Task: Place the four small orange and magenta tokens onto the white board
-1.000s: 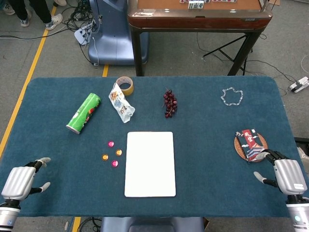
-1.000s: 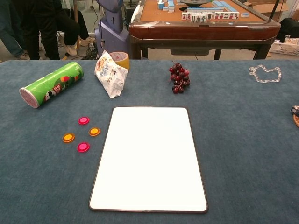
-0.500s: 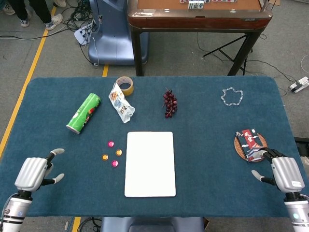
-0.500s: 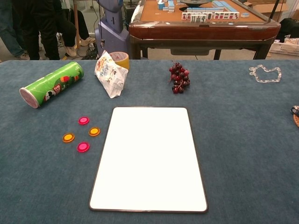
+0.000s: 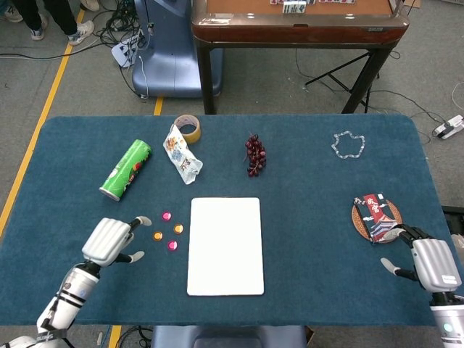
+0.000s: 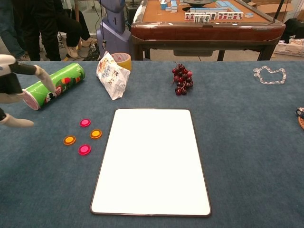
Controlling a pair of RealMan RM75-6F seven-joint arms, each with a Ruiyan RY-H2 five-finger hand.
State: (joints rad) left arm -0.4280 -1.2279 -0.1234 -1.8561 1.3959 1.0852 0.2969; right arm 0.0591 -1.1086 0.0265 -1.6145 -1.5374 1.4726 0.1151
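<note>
Four tokens lie in a loose cluster on the cloth just left of the board point(image 5: 225, 246) — two orange, two magenta, all flat discs with a shiny raised rim and none yet on the white surface. Judging by their look they are light, hard plastic: stiff, not fragile, but thin and low to the felt, so likely to skid or flip if pushed from one side. The surest hold would be a pinch across the rim from above, thumb against one fingertip, rather than any scooping. From the left: the left hand point(image 5: 110, 241) hovers near the cluster with fingers apart and nothing in it; then the orange token point(image 5: 157, 235) nearest it, the upper magenta token point(image 5: 167, 216), the lower magenta token point(image 5: 172, 245) and the second orange token point(image 5: 178, 228), closest to the board's edge. The board itself is a plain white rounded rectangle with a dark rim, lying flat. Far right, the right hand point(image 5: 428, 263) hovers near the table edge — empty, fingers loosely spread.
</note>
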